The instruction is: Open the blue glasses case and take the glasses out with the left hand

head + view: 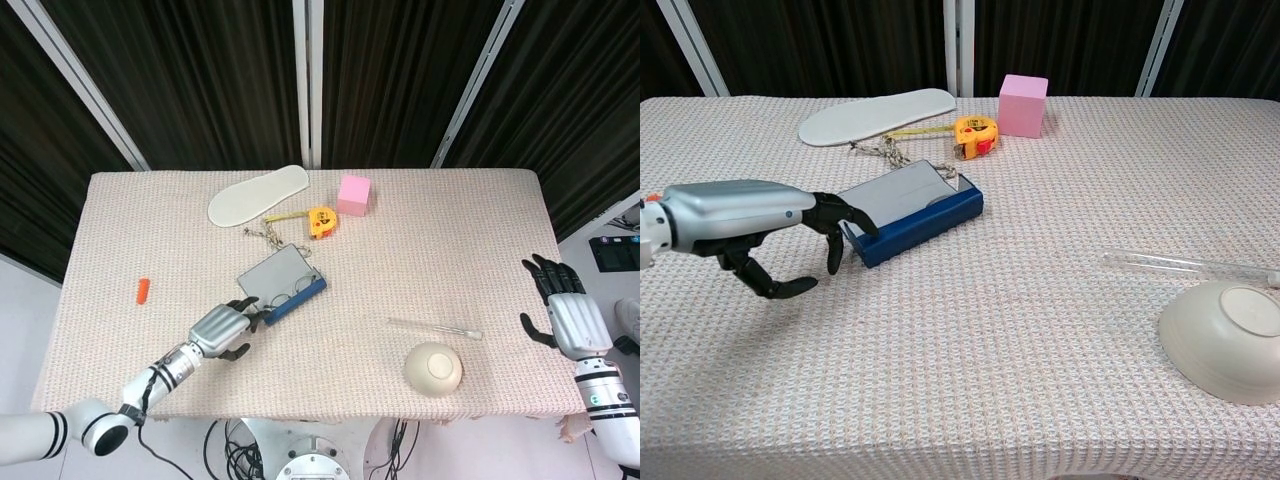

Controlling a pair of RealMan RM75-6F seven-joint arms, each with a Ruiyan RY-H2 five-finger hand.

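The blue glasses case (283,283) (915,205) lies open on the table, its grey lid folded back and turned at an angle. The glasses (290,293) rest in its blue tray in the head view; the chest view hides them behind the tray wall. My left hand (222,328) (750,215) is at the case's near-left end, its dark fingertips (845,225) hooked against that end and the thumb spread below, holding nothing. My right hand (565,310) hangs open past the table's right edge, seen only in the head view.
A white insole (258,196), a yellow tape measure (321,221) with keys (265,233) and a pink cube (354,194) lie behind the case. An upturned bowl (433,368) and a glass tube (435,327) lie at front right. An orange bit (143,290) sits far left.
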